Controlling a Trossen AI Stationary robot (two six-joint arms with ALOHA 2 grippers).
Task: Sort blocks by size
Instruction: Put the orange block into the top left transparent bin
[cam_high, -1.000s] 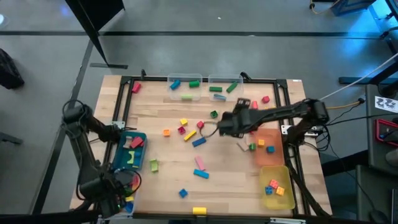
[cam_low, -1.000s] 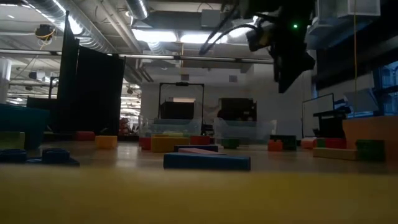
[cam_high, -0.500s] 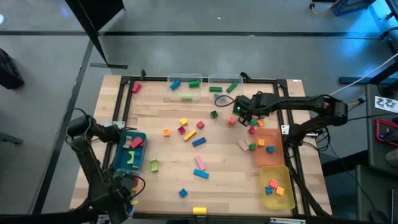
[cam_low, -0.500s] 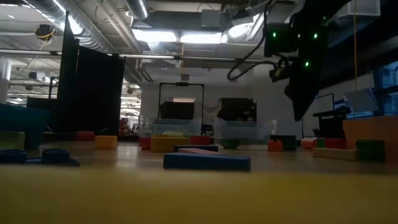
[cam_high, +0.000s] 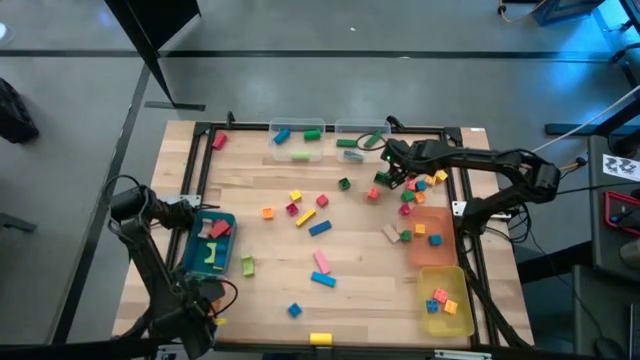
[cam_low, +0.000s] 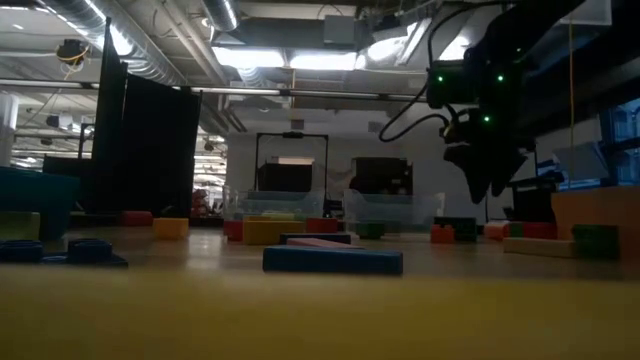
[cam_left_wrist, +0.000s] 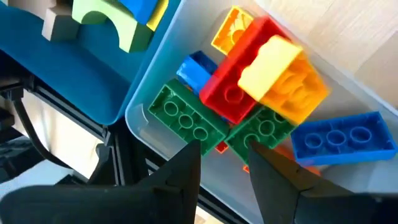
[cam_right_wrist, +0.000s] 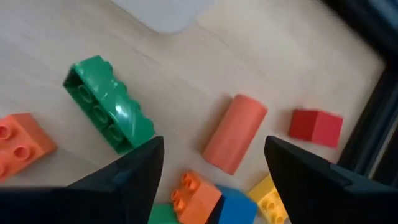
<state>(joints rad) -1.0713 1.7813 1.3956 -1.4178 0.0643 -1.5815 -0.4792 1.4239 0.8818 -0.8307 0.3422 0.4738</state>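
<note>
Blocks (cam_high: 320, 228) lie scattered mid-bench with a cluster near the right edge, where my right gripper (cam_high: 384, 166) hangs wide open and empty; my left gripper (cam_left_wrist: 225, 169) sits part-open, empty, over a clear bin (cam_left_wrist: 367, 99) of bricks.

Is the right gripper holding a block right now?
No, the right gripper has its fingers spread wide with nothing between them, above an orange cylinder block lying on the table.

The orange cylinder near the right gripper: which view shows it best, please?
The right wrist view: the orange cylinder lies large between the open right gripper's fingers. The high view shows only a speck; the low view shows it small; the left wrist view shows nothing.
</note>
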